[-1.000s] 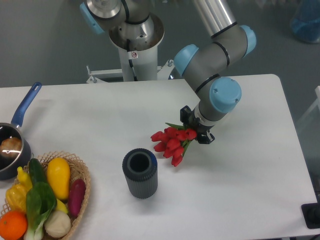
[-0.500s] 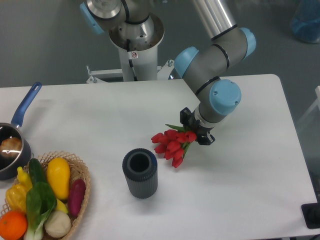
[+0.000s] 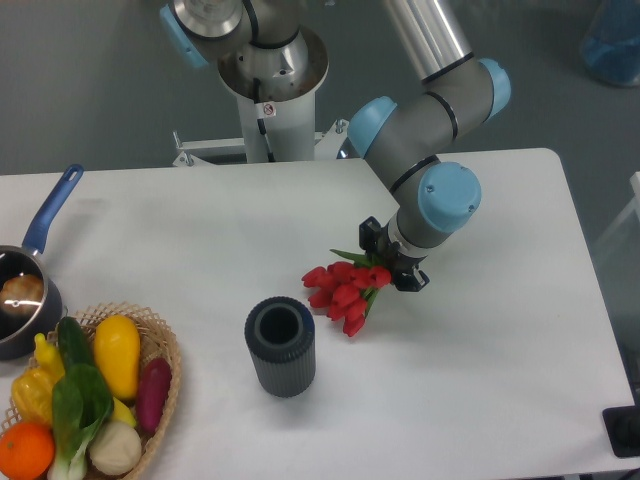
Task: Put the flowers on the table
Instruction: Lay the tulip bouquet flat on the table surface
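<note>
Here, tulip bunch (image 3: pixel 343 293): red heads fan toward lower left, stem end runs up-right and disappears under the wrist. Long axis approx. diagonal, lower left to upper right, heads nearest the vase. A few green leaves visible just behind the heads, next to the black tool body.

Posn. rel. to pincer (image 3: pixel 392 268): blooms stick out to the left and slightly below it; stems pass into the pincer, hidden there by the blue-capped wrist joint. Heads sit low over the white bench (image 3: pixel 500 330); cannot tell whether the lowest bloom touches the surface or hangs just above it.

Pincer: black, fingers mostly covered by wrist and flowers. Appears clamped on the stem part of the bunch w/ narrow gap; exact finger spacing not readable from this view.

Other items on bench: dark ribbed cylindrical vase (image 3: pixel 280 346), upright, mouth open, just left-below the blooms and apart from them. Wicker basket (image 3: pixel 161 350) at lower-left corner holding produce, incl. a yellow squash (image 3: pixel 117 354) and an orange (image 3: pixel 25 450). Blue-handled saucepan (image 3: pixel 30 282) at left edge. Arm base on pedestal behind the far edge.
</note>
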Controlling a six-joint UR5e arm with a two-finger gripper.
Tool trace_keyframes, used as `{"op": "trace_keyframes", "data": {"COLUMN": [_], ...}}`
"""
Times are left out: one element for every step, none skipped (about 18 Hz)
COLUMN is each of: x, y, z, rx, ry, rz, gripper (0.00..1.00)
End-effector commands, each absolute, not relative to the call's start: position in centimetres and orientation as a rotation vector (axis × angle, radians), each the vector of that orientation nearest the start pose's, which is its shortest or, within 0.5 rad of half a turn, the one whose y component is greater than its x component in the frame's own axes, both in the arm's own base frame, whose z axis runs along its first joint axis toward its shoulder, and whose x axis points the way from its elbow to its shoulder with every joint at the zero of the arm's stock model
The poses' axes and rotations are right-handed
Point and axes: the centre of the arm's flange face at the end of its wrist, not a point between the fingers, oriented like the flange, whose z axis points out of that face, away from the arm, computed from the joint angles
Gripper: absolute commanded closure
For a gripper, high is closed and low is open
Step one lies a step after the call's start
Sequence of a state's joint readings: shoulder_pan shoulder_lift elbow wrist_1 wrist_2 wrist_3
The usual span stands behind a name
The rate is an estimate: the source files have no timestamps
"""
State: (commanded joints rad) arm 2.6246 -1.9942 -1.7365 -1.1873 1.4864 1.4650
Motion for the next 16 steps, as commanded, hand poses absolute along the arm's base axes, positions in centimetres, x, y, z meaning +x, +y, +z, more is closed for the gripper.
{"op": "trace_keyframes", "data": {"x": [-43.14, -43.13, -43.14, -43.14, -43.14, -43.14, -43.13, -43.12, -43.13, -43.14, -43.14, -43.14, -43.15, -43.15, -43.15, -43.15], "y": [41.01, 41.01, 41.01, 41.01, 41.01, 41.01, 41.01, 41.02, 41.01, 41.01, 41.01, 41.01, 41.03, 41.02, 41.02, 41.02], "z": [21.37, 21.46, 21.37, 21.37, 21.37, 21.37, 21.46, 21.46, 21.46, 21.37, 21.37, 21.37, 21.38, 21.38, 21.38, 21.38], "rx": [-3.044, -3.044, -3.045, -3.044, -3.044, -3.044, -3.044, -3.043, -3.044, -3.044, -3.044, -3.044, -3.043, -3.044, -3.044, -3.044], "ry": [0.624, 0.624, 0.621, 0.624, 0.624, 0.624, 0.624, 0.623, 0.624, 0.624, 0.624, 0.624, 0.623, 0.624, 0.624, 0.624], "rz": [-0.347, -0.345, -0.347, -0.347, -0.347, -0.347, -0.345, -0.345, -0.345, -0.347, -0.347, -0.347, -0.345, -0.345, -0.345, -0.345], "gripper": [0.55, 0.55, 0.55, 0.54, 0.54, 0.54, 0.54, 0.52, 0.51, 0.51, 0.5, 0.49, 0.47, 0.46, 0.45, 0.43]}}
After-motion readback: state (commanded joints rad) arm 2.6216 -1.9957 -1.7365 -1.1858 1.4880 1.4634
